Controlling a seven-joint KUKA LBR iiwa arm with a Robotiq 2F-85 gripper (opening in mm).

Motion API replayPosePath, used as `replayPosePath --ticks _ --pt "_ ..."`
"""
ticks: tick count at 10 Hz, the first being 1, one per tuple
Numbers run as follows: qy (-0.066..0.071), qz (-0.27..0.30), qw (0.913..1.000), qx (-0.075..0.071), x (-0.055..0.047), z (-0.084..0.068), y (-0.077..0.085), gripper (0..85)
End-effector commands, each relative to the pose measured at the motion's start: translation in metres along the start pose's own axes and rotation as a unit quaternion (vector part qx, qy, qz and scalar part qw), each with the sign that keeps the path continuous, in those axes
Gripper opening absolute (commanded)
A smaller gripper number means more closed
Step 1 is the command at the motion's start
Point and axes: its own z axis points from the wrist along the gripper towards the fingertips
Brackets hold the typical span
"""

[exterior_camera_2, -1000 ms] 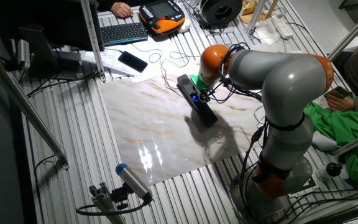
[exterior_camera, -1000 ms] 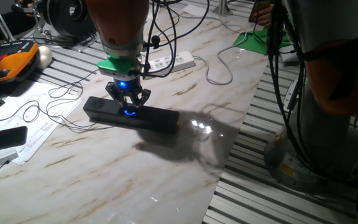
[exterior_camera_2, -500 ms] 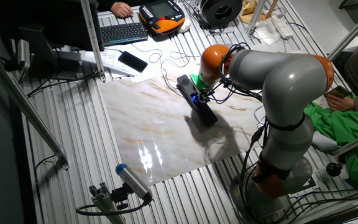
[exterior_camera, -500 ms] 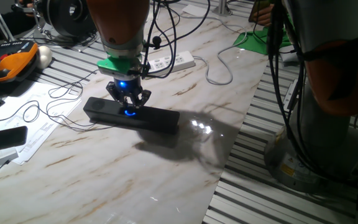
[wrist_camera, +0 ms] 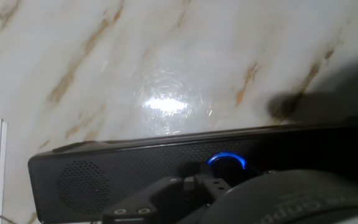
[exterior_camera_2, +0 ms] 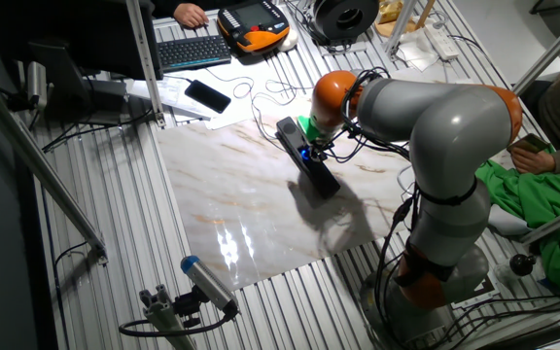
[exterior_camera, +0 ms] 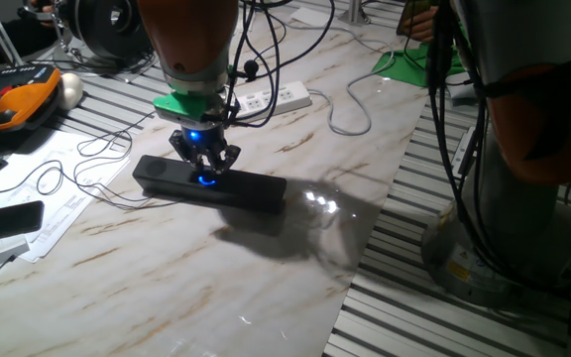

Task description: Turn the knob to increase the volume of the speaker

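Note:
The speaker [exterior_camera: 209, 184] is a long black bar lying on the marble tabletop; it also shows in the other fixed view [exterior_camera_2: 308, 159] and fills the lower hand view [wrist_camera: 135, 171]. The knob [exterior_camera: 206, 179] glows blue at the middle of the bar, and its blue ring shows in the hand view [wrist_camera: 226, 162]. My gripper [exterior_camera: 205, 169] points straight down onto the knob, with its fingers closed around it. In the other fixed view the gripper [exterior_camera_2: 307, 153] sits at the bar's middle. The fingertips' contact is partly hidden by the hand.
A white power strip [exterior_camera: 274, 99] and loose cables [exterior_camera: 350, 109] lie behind the speaker. Papers [exterior_camera: 48, 198] and a flat black device [exterior_camera: 3, 220] lie at the left. An orange pendant [exterior_camera: 23, 101] sits far left. The marble slab's edge [exterior_camera: 365, 258] runs along the right.
The gripper stays on the knob; its fingers seem turned very slightly about it. The speaker has not shifted.

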Motion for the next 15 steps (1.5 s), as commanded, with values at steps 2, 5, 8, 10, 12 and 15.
replayPosePath --ticks 2,5,8,10,12,15 --pt "0.001 0.014 0.9999 0.000 0.0003 -0.0010 0.0001 0.0" --pt "-0.001 0.042 0.9991 -0.001 0.0005 -0.0021 0.0000 0.0" --pt "-0.004 0.070 0.9975 -0.007 0.0005 -0.0028 -0.0002 0.0" --pt "-0.003 0.081 0.9967 -0.007 0.0005 -0.0029 -0.0001 0.0" --pt "-0.002 0.090 0.9959 -0.008 0.0009 -0.0039 -0.0002 0.0" --pt "-0.001 0.089 0.9960 -0.004 0.0009 -0.0042 -0.0001 17.0"
